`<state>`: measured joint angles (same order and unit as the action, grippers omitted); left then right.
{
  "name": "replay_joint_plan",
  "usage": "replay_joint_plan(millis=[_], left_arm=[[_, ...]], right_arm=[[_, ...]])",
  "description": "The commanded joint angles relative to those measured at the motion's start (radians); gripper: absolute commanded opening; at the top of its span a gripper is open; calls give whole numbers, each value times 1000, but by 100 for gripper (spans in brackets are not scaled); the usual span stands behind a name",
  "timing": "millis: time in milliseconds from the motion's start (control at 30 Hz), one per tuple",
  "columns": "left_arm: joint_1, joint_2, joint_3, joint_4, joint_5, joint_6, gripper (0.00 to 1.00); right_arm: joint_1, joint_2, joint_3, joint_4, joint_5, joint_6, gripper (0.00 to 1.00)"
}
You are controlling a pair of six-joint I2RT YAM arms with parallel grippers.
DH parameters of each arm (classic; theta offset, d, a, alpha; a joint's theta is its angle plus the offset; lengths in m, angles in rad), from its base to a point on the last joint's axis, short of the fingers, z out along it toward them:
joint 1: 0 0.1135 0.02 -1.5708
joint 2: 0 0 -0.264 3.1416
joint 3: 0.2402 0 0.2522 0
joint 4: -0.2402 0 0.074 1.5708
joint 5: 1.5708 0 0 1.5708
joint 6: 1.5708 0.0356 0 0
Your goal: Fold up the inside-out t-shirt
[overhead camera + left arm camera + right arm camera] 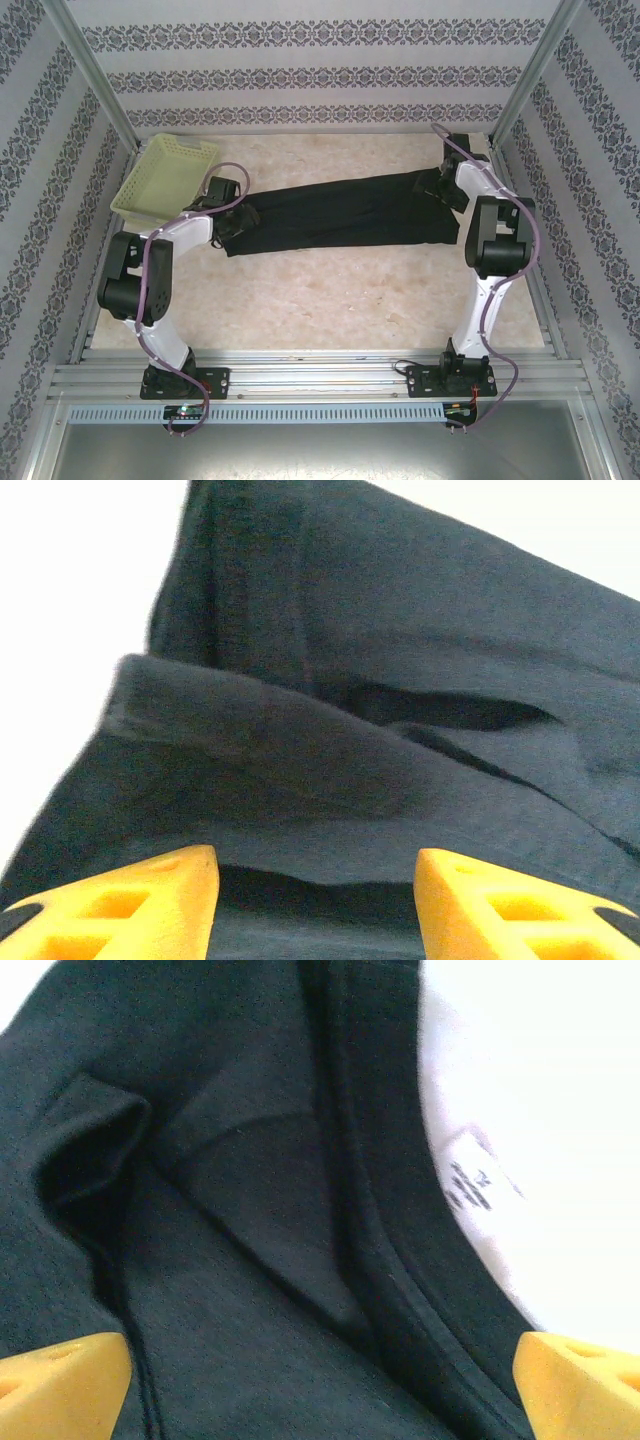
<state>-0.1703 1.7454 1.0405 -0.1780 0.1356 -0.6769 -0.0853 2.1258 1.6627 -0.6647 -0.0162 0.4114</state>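
**Tabletop: black shirt laid out long, both grippers loose**

Patterned wall panels (300, 80) box in your pale speckled table (350, 290). The plain black soft-fabric t-shirt (340, 215) lies across the far half as a long narrow band. It runs from near the pale yellow-green plastic lattice basket (165, 175) in the far-left corner to the right side. Your left gripper (315, 865) sits at the band's left end, fingers partly apart at a fold, pinching nothing. Your right gripper (320, 1350) stands wide open over the collar, near the small white printed tag (470, 1180).
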Motion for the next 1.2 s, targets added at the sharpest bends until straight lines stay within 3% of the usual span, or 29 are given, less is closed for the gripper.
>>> replay_joint_plan(millis=[0, 467, 600, 800, 933, 1067, 1167], left_arm=[[-9, 34, 26, -43, 16, 23, 55], [-34, 104, 14, -47, -22, 34, 64], [-43, 112, 6, -46, -27, 36, 66], [-53, 106, -18, -39, -35, 33, 67], [-58, 99, -39, -33, -42, 30, 67], [-60, 92, -55, -28, -51, 30, 67], [-61, 87, -65, -26, -51, 28, 67]], right_arm=[[17, 75, 86, -97, 37, 1, 98], [68, 228, 277, -277, 139, -18, 95], [78, 237, 283, -268, 95, -35, 79], [78, 244, 255, -234, 10, -37, 41], [76, 178, 182, -175, -24, -36, 29], [66, 108, 107, -124, -46, -29, 9], [50, 44, 25, -62, -102, -9, 4]])
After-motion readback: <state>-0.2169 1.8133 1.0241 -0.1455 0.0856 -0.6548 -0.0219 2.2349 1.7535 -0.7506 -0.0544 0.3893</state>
